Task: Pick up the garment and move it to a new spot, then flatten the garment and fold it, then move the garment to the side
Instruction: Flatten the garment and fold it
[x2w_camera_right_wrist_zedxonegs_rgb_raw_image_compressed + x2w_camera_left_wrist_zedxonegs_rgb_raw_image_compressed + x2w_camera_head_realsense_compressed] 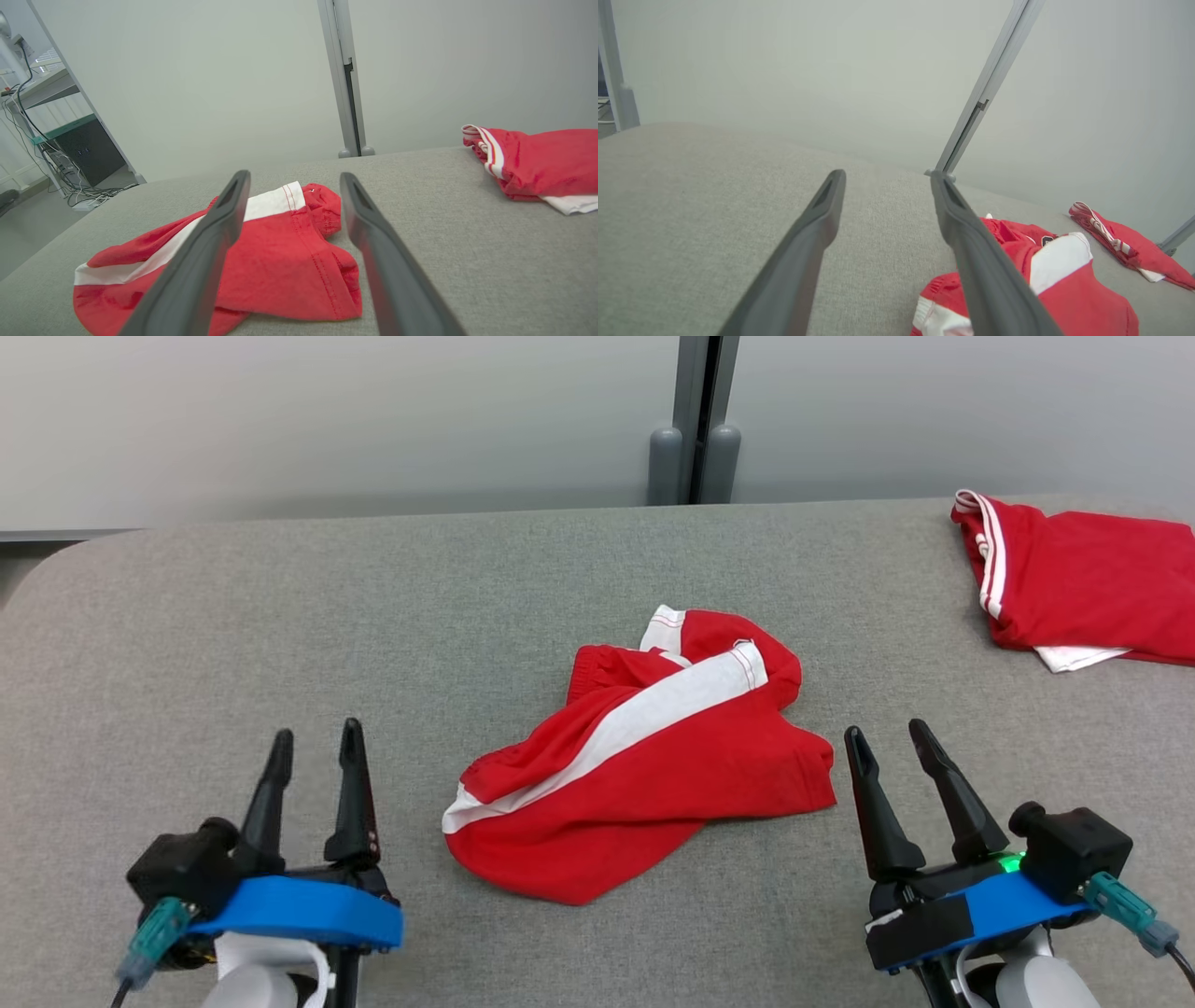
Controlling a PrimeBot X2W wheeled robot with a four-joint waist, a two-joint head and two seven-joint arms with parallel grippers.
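Observation:
A crumpled red garment [644, 765] with a broad white stripe lies in the middle of the grey table [280, 644]. It also shows low right in the left wrist view, the garment [1064, 284], and low left in the right wrist view, the garment [275, 261]. My left gripper [316, 747] stands open at the lower left, well apart from the cloth, nothing between its fingers. My right gripper [887, 735] is open at the lower right, just right of the garment's edge, holding nothing.
A second red piece of clothing [1083, 583] with white trim lies folded at the table's far right, also seen as the folded piece [537, 161] in the right wrist view. A grey partition wall with a post [695, 429] rises behind the table.

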